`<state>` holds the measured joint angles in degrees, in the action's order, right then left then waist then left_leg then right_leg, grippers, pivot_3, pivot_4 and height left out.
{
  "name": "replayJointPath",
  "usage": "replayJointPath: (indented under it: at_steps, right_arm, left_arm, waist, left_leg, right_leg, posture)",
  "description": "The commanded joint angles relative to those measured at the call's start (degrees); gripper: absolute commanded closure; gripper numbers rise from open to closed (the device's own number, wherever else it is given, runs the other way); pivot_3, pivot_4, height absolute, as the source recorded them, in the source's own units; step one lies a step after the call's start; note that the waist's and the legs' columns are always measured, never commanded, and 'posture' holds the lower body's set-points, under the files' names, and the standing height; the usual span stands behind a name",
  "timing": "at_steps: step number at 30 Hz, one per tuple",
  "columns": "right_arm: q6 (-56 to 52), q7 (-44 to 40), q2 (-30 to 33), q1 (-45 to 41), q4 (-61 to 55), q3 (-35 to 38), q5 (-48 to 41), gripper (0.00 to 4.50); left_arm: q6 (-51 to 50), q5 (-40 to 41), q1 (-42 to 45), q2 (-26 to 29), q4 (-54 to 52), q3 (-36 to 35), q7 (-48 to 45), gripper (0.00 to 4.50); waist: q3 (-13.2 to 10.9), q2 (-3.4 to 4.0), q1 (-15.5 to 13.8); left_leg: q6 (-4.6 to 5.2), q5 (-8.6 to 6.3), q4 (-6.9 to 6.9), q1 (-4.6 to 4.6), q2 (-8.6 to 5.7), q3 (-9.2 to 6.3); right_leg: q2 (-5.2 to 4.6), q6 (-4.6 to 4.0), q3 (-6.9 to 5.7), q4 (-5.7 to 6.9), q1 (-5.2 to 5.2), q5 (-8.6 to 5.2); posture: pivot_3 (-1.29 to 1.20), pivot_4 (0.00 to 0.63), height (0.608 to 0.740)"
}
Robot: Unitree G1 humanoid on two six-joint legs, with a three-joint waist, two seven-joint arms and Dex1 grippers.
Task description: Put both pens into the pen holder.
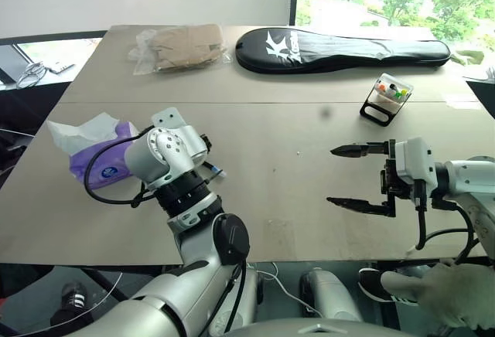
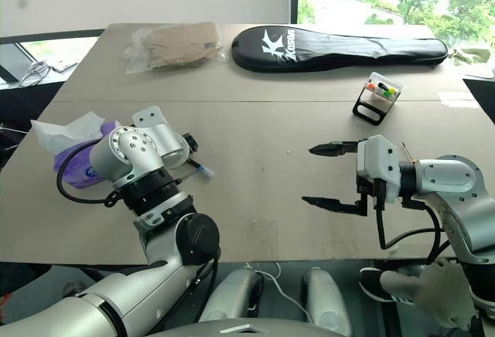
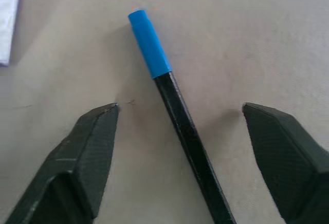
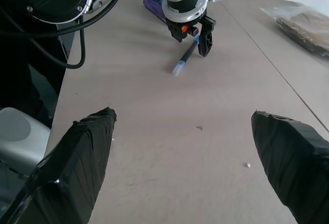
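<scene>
The pen lies flat on the table at left of centre in the head views, its long axis slanting, blue end pointing toward the middle of the table. The holder stands at upper right, tilted, just below the black bag. Bare tabletop spreads wide between pen and holder; a purple tissue pack sits near the left edge. The left gripper is down over the pen, jaws partly open, one finger on each side of the black barrel, neither touching it. The right gripper hovers at right, jaws wide apart, holding nothing.
</scene>
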<state>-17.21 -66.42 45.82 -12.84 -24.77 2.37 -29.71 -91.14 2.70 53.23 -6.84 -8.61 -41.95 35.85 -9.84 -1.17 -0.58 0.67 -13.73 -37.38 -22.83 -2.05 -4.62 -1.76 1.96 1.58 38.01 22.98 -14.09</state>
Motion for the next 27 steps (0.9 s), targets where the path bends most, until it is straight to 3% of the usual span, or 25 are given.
replayJointPath:
  at_steps: [1,3,5,7,9,13,19,22,27]
  right_arm:
    - [0.08,0.68,-0.01,-0.53,-0.86,0.14,-0.26,0.0]
    - [-1.44,2.39,-0.6,-0.75,-1.25,-0.29,-0.34,0.0]
    - [-4.26,5.26,-1.36,-1.66,-1.51,-1.08,-0.14,0.0]
    - [-8.79,8.71,-1.93,-3.1,-2.32,-1.95,-0.5,0.0]
    - [-15.58,13.9,-3.41,-6.02,-3.42,-2.73,-1.75,0.0]
    - [-31.04,23.56,-11.21,-14.29,-1.9,-1.57,-12.17,0.0]
    - [-44.57,36.66,-23.51,-26.02,5.56,1.68,-20.64,0.0]
    - [-48.28,42.41,-29.2,-31.12,8.35,5.92,-26.78,0.0]
    - [-53.06,48.22,-31.56,-33.49,8.31,9.27,-34.55,0.0]
  left_arm:
    - [-1.36,-1.59,-1.56,-0.28,0.92,0.01,-2.15,2.59]
    - [-1.36,-1.25,-2.61,0.6,0.8,0.8,-4.3,3.71]
    - [-1.36,2.45,-5.0,2.12,-0.39,3.12,-8.78,4.41]
    - [-1.36,7.72,-9.22,6.97,-4.22,9.75,-15.86,4.47]
    - [-1.36,19.48,-11.33,9.8,-10.17,10.26,-28.75,4.47]
    - [15.66,27.94,-20.51,26.58,-22.33,26.09,-54.94,4.47]
    - [46.18,22.04,-24.86,38.92,-23.03,40.21,-74.11,4.47]
    - [55.35,19.31,-24.73,39.4,-20.27,43.18,-76.78,4.47]
    - [64.79,15.82,-25.7,39.49,-17.87,44.92,-78.4,4.47]
  waist:
    - [0.02,0.03,-0.15]
    - [0.05,0.06,-0.22]
    - [0.15,0.19,-0.32]
    - [0.26,0.4,-0.29]
    - [0.25,0.4,-0.16]
    - [0.01,0.05,1.0]
    - [0.07,0.2,1.18]
    - [0.06,0.21,1.16]
    - [0.07,0.21,1.23]
  left_leg:
    - [0.0,0.0,0.0,0.0,0.0,0.0]
    - [0.0,0.0,0.0,0.03,0.0,-0.01]
    - [-0.03,0.02,0.0,0.06,0.0,-0.04]
    - [-0.08,0.05,-0.01,0.1,-0.01,-0.07]
    - [-0.13,0.08,0.0,0.13,-0.02,-0.08]
    - [-0.21,0.13,0.01,-0.06,0.04,-0.14]
    - [-0.21,0.15,0.25,-0.07,0.03,-0.05]
    - [-0.19,0.15,0.28,-0.18,0.03,-0.1]
    - [-0.14,0.14,0.23,-0.59,0.03,-0.1]
  right_leg:
    - [0.0,0.0,0.0,0.0,0.0,0.0]
    - [0.0,0.0,-0.01,0.02,-0.01,0.0]
    - [-0.01,0.0,-0.04,0.05,-0.03,0.0]
    - [-0.02,-0.01,-0.05,0.08,-0.06,0.0]
    - [-0.03,-0.01,-0.04,0.16,-0.05,0.0]
    - [0.01,-0.07,-0.06,0.21,0.15,0.01]
    - [-0.06,-0.15,0.26,-0.01,0.18,0.03]
    - [-0.04,-0.16,0.23,-0.01,0.28,0.03]
    - [-0.03,-0.14,0.21,0.02,0.67,0.04]
  posture:
    - [0.0,0.15,0.74]
    - [0.0,0.15,0.74]
    - [0.0,0.15,0.74]
    - [0.0,0.15,0.74]
    - [0.0,0.15,0.74]
    - [0.0,0.15,0.74]
    - [0.0,0.15,0.74]
    - [0.0,0.15,0.74]
    - [0.0,0.15,0.74]
